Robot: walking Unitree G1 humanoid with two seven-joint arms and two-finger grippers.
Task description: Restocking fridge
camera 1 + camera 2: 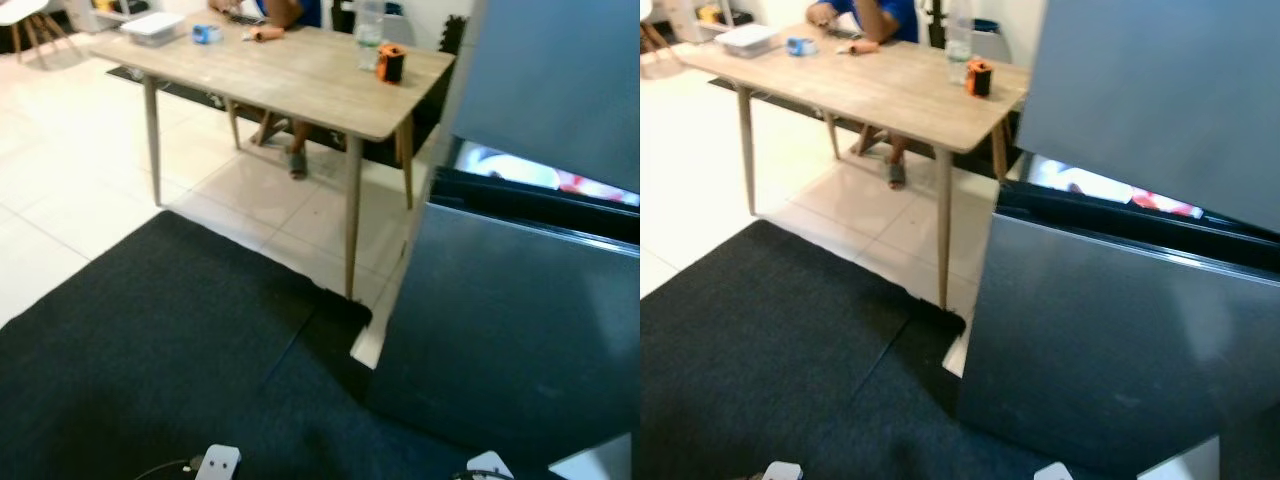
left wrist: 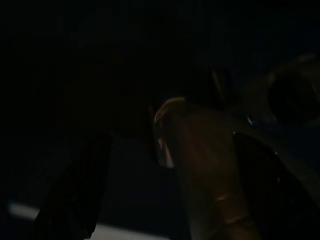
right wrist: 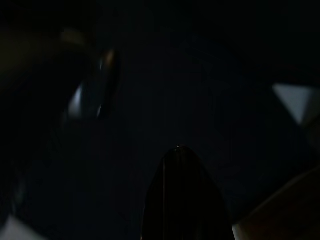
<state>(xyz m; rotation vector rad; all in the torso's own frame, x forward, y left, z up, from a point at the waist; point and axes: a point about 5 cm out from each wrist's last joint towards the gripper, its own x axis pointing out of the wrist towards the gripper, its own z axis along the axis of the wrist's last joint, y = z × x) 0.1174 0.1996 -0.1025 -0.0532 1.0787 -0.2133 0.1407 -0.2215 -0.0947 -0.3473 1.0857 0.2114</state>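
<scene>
Fridge (image 1: 1120, 330) upright, lower door ajar, beside wooden table (image 1: 300, 80)

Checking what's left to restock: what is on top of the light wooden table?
On the light wooden table: clear plastic bottle, orange-and-black object, white tray, small blue item. A person's arm covers the far edge.

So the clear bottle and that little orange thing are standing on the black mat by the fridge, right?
Not quite. The clear bottle and the orange thing stand on the wooden table, at its end nearest the fridge, not on the black mat. The left eye view shows it.
</scene>
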